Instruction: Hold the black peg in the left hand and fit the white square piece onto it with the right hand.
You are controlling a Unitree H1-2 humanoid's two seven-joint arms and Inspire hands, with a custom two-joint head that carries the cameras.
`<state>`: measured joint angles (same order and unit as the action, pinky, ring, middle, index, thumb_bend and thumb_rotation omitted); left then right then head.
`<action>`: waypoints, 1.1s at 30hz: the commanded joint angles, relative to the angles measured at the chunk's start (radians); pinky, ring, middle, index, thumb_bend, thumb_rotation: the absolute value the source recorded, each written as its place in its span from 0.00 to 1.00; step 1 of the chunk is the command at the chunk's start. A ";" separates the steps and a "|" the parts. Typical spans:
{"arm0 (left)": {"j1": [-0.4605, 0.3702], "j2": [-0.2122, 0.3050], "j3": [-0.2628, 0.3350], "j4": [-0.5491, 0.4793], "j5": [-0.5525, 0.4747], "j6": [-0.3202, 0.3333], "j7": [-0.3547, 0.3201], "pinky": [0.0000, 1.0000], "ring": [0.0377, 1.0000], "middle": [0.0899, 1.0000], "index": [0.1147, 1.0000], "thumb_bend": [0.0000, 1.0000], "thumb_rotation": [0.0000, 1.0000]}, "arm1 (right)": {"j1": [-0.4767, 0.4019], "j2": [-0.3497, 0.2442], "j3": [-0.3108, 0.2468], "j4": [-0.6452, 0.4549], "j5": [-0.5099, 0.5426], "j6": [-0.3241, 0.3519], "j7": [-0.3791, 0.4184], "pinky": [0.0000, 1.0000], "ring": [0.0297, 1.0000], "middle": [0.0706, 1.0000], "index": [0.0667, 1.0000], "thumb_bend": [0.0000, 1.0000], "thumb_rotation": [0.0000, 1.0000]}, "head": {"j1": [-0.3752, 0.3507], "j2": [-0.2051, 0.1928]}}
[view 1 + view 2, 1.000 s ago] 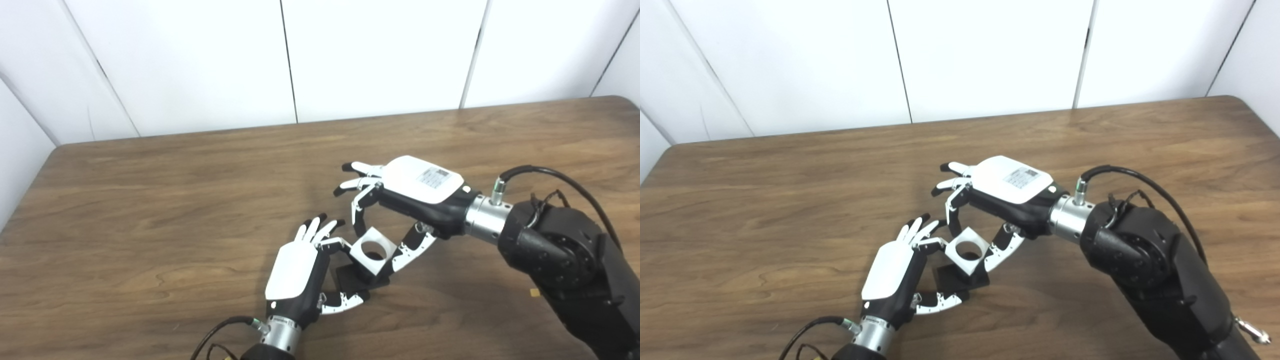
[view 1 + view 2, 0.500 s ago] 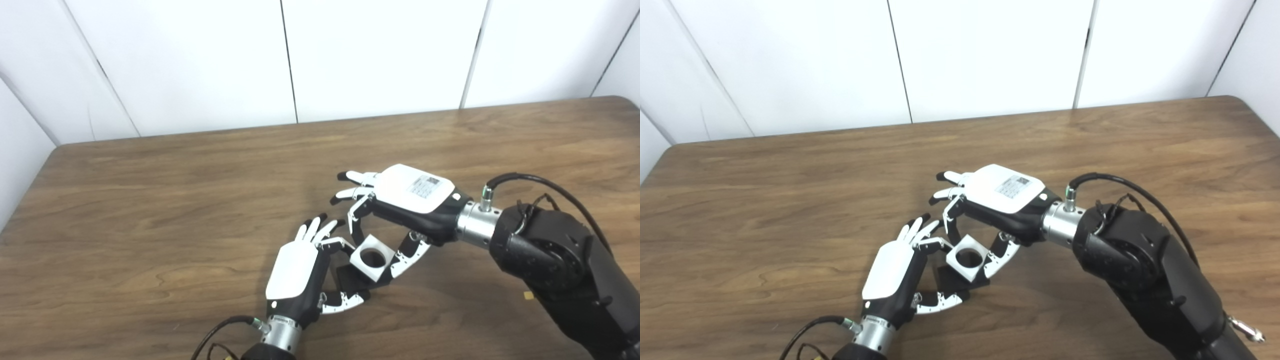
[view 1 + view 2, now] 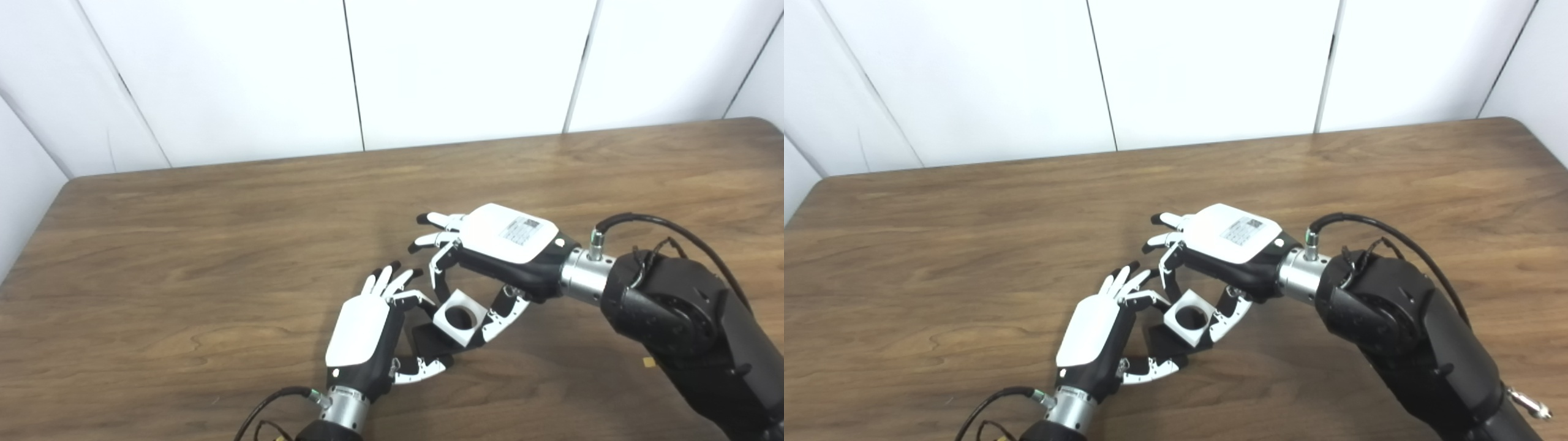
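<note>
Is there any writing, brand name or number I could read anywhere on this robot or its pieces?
Sticker on the back of the right hand: printed marks, too small and blurred to read.
Left hand, white square piece, black peg, table: no text visible.

one white square piece, one black peg, two hands

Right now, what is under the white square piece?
Under the white square piece, pinched in the right hand, sits the black peg part in the left hand. The hole looks dark; whether the peg has entered is hidden.
</note>
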<state>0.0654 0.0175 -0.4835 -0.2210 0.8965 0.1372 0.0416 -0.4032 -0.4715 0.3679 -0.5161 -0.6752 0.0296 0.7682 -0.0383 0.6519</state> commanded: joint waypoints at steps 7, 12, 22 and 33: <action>-0.007 -0.008 -0.004 0.001 0.023 0.008 -0.007 1.00 0.98 0.90 0.43 0.50 0.07 | -0.023 -0.006 -0.018 -0.021 0.011 -0.006 -0.004 0.93 1.00 0.88 0.45 0.52 0.14 | -0.001 0.002; -0.008 -0.012 -0.009 0.006 0.026 0.003 -0.002 1.00 0.98 0.89 0.43 0.50 0.07 | -0.019 -0.005 -0.020 -0.018 0.006 -0.012 -0.012 0.93 1.00 0.88 0.45 0.52 0.14 | 0.004 0.006; -0.009 -0.024 -0.015 0.001 0.026 0.016 -0.020 1.00 0.99 0.90 0.43 0.50 0.07 | -0.014 -0.009 -0.026 -0.004 0.006 -0.029 -0.023 0.92 1.00 0.89 0.45 0.52 0.14 | 0.009 0.009; -0.018 -0.036 -0.021 0.008 0.037 0.018 -0.013 1.00 0.99 0.90 0.43 0.50 0.07 | -0.013 -0.007 -0.028 0.003 0.001 -0.030 -0.022 0.93 1.00 0.89 0.45 0.52 0.14 | 0.009 0.010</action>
<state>0.0604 -0.0021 -0.4884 -0.2214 0.9090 0.1568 0.0298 -0.3924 -0.4715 0.3548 -0.5126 -0.6756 0.0209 0.7676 -0.0276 0.6612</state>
